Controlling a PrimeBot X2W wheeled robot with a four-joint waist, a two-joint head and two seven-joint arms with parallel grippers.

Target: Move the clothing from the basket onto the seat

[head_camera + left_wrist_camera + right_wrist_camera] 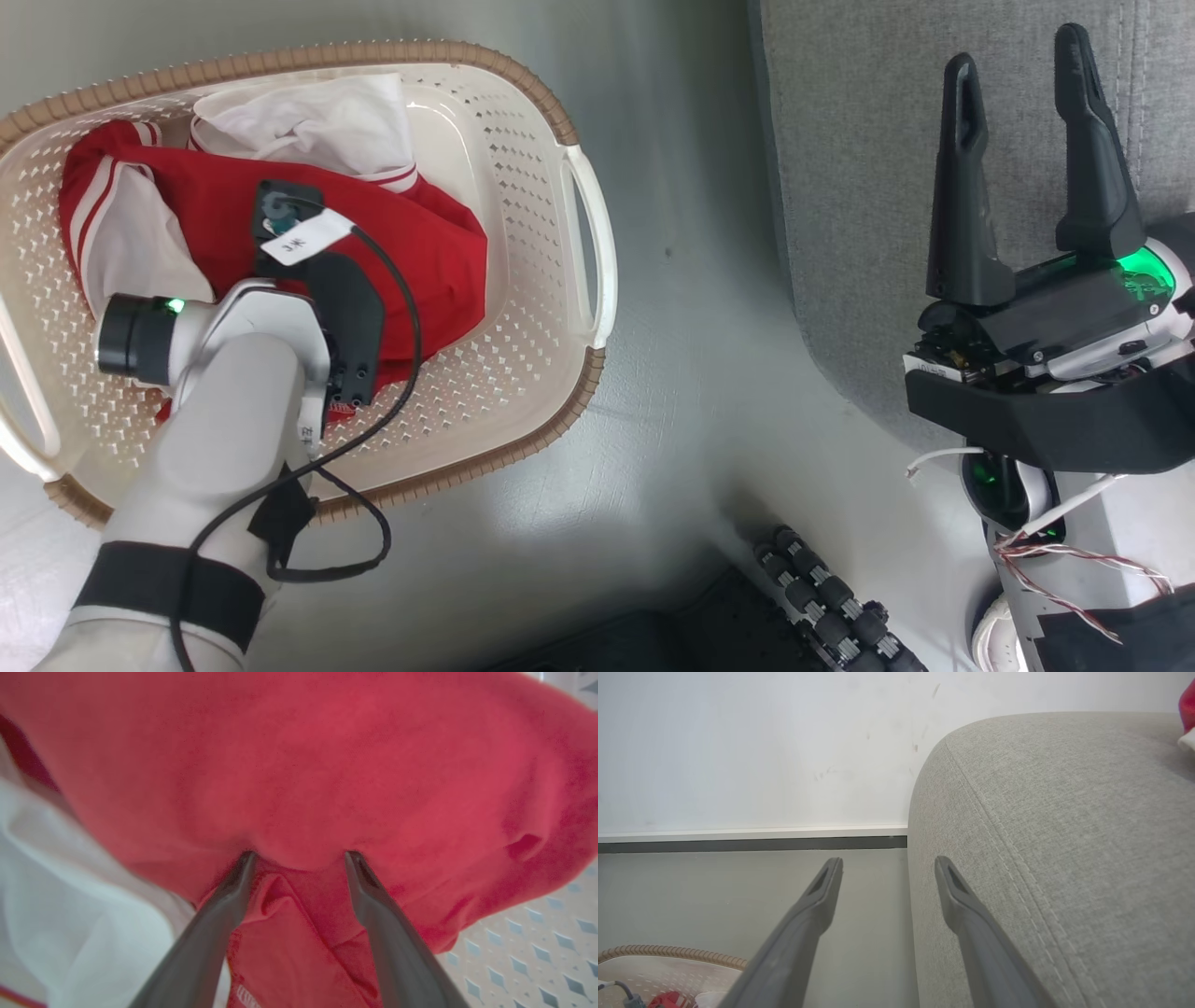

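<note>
basket (523,308): cream-white perforated plastic with a brown woven-look rim and side handles, standing on the grey floor (691,373) to the left of the seat and apart from it. clothing (425,252): red garments with white panels and thin white stripes, heaped inside the basket toward its left end, a crumpled white part lying by the far rim. left hand (299,856): lowered into the basket onto the heap, fingers spread wide, both tips pressed into a fold of the red cloth, nothing pinched between them. right hand (1018,51): held above the near edge of the seat, fingers apart, gripping nothing. seat (868,187): light-grey upholstered cushion with a rounded corner and a stitched seam; in the right wrist view a bit of red and white cloth (1188,709) rests on its far part
</note>
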